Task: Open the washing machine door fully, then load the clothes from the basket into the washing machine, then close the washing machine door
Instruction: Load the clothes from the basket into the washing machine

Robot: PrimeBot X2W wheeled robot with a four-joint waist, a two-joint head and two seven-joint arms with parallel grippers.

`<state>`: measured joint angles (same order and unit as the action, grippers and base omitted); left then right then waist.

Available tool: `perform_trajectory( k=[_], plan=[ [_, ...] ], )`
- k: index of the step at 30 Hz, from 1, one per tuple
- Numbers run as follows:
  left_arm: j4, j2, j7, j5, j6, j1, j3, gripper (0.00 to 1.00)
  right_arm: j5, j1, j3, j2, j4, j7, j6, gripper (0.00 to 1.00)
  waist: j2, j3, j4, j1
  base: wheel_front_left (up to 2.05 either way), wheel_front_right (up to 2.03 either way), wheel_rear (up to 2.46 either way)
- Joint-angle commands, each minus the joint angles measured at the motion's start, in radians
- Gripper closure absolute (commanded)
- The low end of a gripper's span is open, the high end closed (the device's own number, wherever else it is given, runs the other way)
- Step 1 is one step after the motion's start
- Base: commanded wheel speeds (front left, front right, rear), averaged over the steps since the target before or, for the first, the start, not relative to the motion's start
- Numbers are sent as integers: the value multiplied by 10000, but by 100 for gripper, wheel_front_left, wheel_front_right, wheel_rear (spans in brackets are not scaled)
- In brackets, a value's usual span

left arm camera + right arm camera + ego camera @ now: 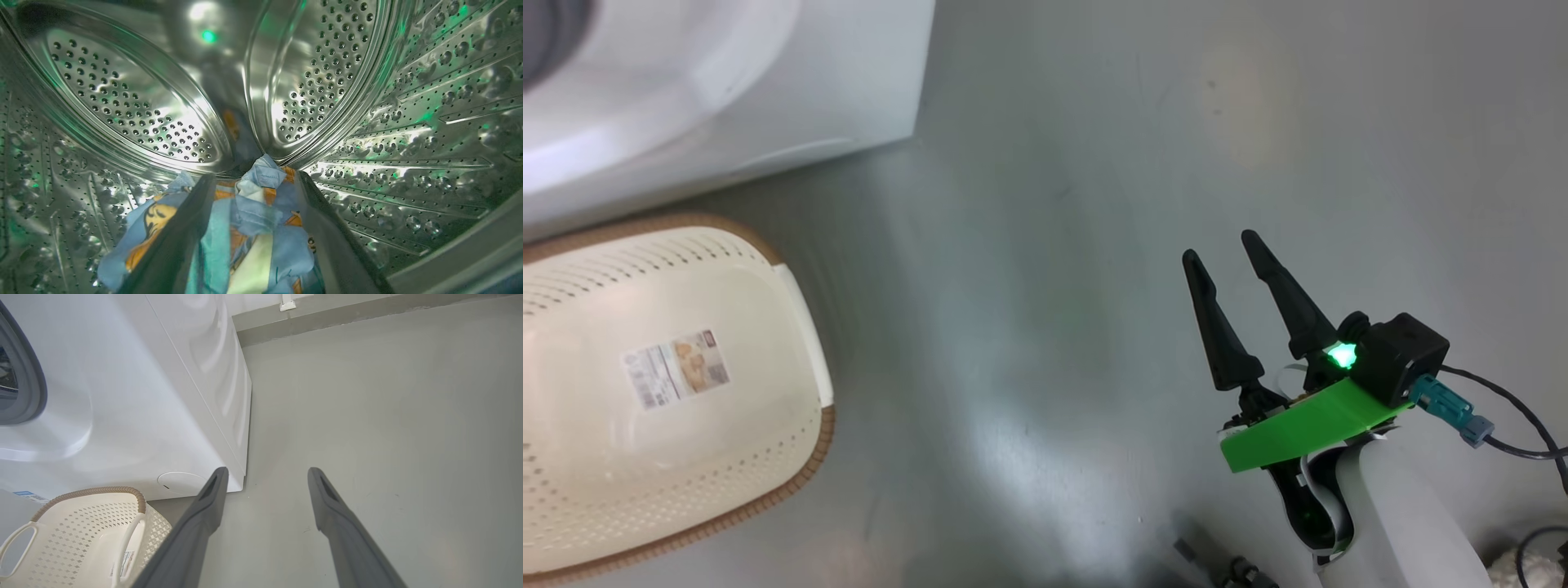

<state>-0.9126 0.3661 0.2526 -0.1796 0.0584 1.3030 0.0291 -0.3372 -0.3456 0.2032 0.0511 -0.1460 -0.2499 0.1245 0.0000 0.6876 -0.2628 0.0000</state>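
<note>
Left gripper (255,179) inside drum (408,122), fingers (175,237) splayed wide, released; clothes (253,216) heaped between them, low in drum. Risk: cloth snags finger on pull-out, trails over opening (door would then pinch it). Basket (686,465) beside washing machine (768,82): label (676,369) only. Right gripper (1221,249) spread, empty, over floor (1094,245).

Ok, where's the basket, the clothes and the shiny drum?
basket (727,441): head view, on its bare floor.
clothes (253,216): left wrist view, on the blue fold.
drum (135,110): left wrist view, on a holey panel.
</note>
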Motion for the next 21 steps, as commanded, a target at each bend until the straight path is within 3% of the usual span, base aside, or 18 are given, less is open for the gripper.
perform_trajectory(
  k=[1,21],
  plan=[
    [340,417,83,-67,-101,-318,-126,0,77,393,143,-9,151,-119,62,0,0,-290,113,0,0,0,0],
    [4401,-743,90,-707,-457,-5714,-982,0,296,836,-102,-9,-242,-119,62,0,0,-2293,659,0,0,0,0]
  ],
)
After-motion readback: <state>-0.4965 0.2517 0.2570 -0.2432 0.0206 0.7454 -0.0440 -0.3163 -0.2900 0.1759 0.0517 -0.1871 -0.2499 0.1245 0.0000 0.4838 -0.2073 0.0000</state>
